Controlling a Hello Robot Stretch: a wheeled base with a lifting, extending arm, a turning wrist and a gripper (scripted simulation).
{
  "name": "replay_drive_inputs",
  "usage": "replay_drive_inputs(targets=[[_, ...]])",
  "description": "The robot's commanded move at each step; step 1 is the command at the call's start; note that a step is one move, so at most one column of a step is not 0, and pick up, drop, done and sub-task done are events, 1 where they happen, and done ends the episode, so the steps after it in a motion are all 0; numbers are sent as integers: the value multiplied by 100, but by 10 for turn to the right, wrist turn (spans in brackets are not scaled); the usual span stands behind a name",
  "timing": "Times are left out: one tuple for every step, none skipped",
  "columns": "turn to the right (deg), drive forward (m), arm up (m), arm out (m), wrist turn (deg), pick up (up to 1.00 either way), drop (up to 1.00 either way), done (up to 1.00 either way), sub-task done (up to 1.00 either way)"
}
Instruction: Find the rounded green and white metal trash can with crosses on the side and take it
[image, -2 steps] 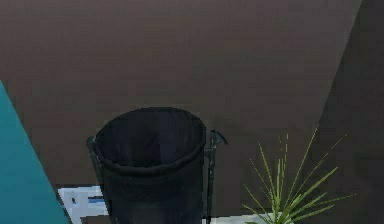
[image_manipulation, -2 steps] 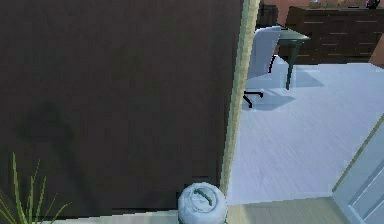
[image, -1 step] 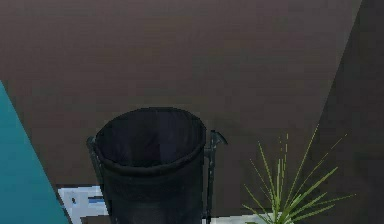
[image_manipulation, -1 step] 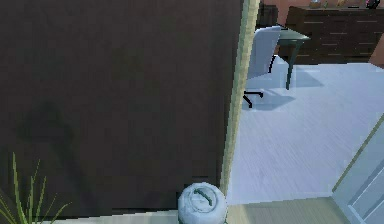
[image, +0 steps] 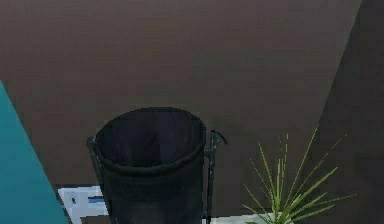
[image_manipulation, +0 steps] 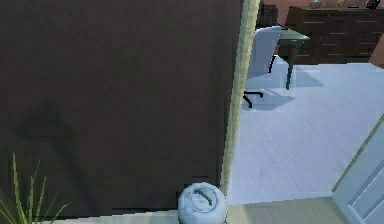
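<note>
The trash can, a rounded pale thing with a faint green-grey tint and a domed top, stands on the floor at the arm side view's bottom edge. It sits at the foot of a dark brown wall, just beside the wall's pale corner edge; any crosses on its side are too small to make out. Thin green plant leaves rise at the bottom left, well apart from it. Past the corner a pale floor runs out to a white chair beside a dark tabletop. In the forward view a dark, round, open-topped bin stands against the same brown wall, with a thin black post just beside it. A spiky green plant is near its right and a teal surface lies along the left edge. The arm's pose and whether the tool is apart or together cannot be told.
</note>
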Motion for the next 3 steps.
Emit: replay_drive_inputs(targets=[[0,0,0,0,450,0,0,0,0],[0,0,0,0,450,0,0,0,0],[0,0,0,0,180,0,0,0,0]])
